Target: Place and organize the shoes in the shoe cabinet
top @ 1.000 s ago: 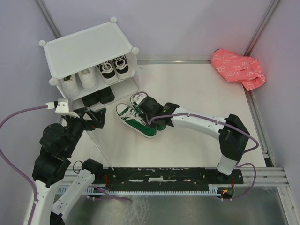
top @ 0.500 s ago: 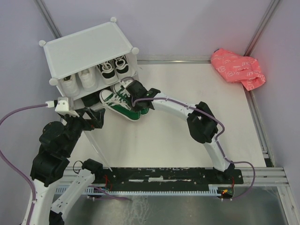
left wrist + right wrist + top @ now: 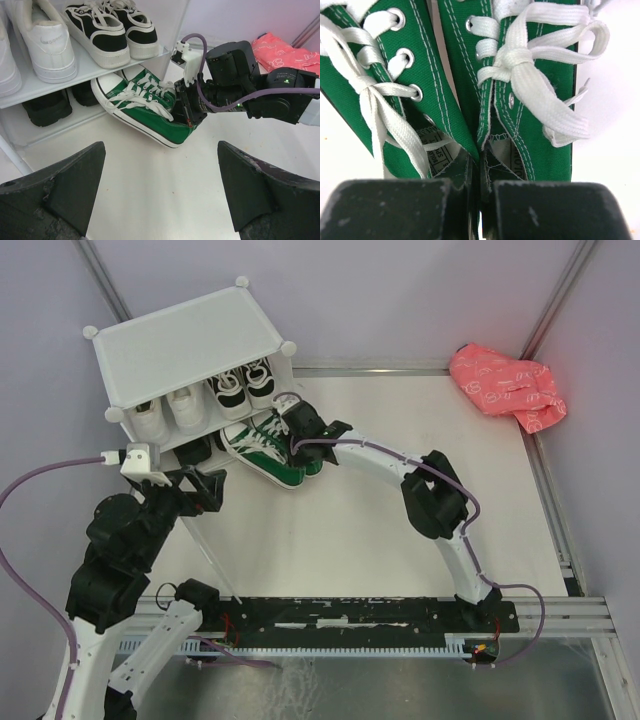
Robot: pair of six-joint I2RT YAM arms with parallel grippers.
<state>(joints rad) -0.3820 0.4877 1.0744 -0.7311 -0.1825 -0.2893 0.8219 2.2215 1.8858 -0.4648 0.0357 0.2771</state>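
The white shoe cabinet (image 3: 185, 340) stands at the far left. Its upper shelf holds white sneakers (image 3: 172, 410) and black sneakers with white soles (image 3: 245, 388); plain black shoes (image 3: 47, 106) sit on the lower level. My right gripper (image 3: 300, 435) is shut on the inner sides of a pair of green sneakers (image 3: 265, 448), one finger inside each shoe (image 3: 485, 165). The pair's white toes (image 3: 102, 87) point into the lower opening. My left gripper (image 3: 160, 192) is open and empty, high beside the cabinet.
A pink crumpled bag (image 3: 508, 385) lies at the far right corner of the white table. The cabinet's open door panel (image 3: 205, 540) runs along the floor beside my left arm. Metal rails (image 3: 555, 510) edge the table.
My right gripper has carried the green sneakers from the table's middle left up to the cabinet's lower opening. My left arm has barely moved.
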